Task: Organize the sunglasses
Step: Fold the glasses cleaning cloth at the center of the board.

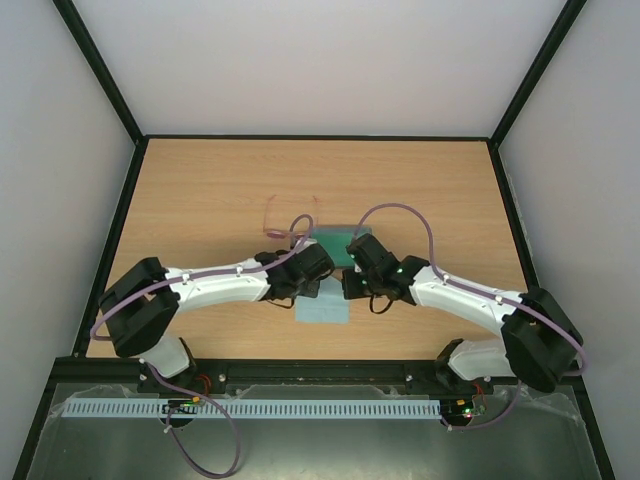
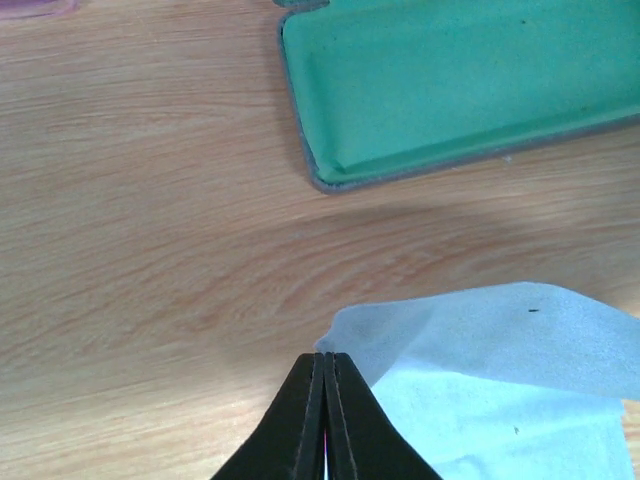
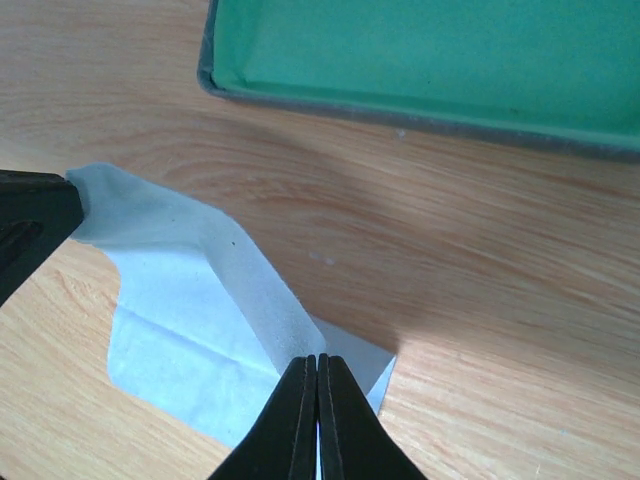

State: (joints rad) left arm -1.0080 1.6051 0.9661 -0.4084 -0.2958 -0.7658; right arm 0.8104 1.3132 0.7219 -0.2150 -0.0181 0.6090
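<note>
The sunglasses (image 1: 289, 216), thin pink-red frame, lie on the table to the left of the open case (image 1: 338, 243); a pink edge of them shows at the top left of the left wrist view (image 2: 35, 7). The light-blue cloth (image 1: 322, 306) lies in front of the case. My left gripper (image 2: 328, 357) is shut on one raised far corner of the cloth (image 2: 500, 370). My right gripper (image 3: 318, 360) is shut on the other far corner, and the cloth (image 3: 190, 310) is lifted into a fold between them. In the top view both grippers, left (image 1: 306, 290) and right (image 1: 350, 288), sit over the cloth.
The grey-blue case with green lining (image 2: 450, 80) lies open just beyond both grippers and also shows in the right wrist view (image 3: 430, 50). A left fingertip (image 3: 30, 220) shows at the left edge of the right wrist view. Black frame rails border the wooden table (image 1: 200, 180).
</note>
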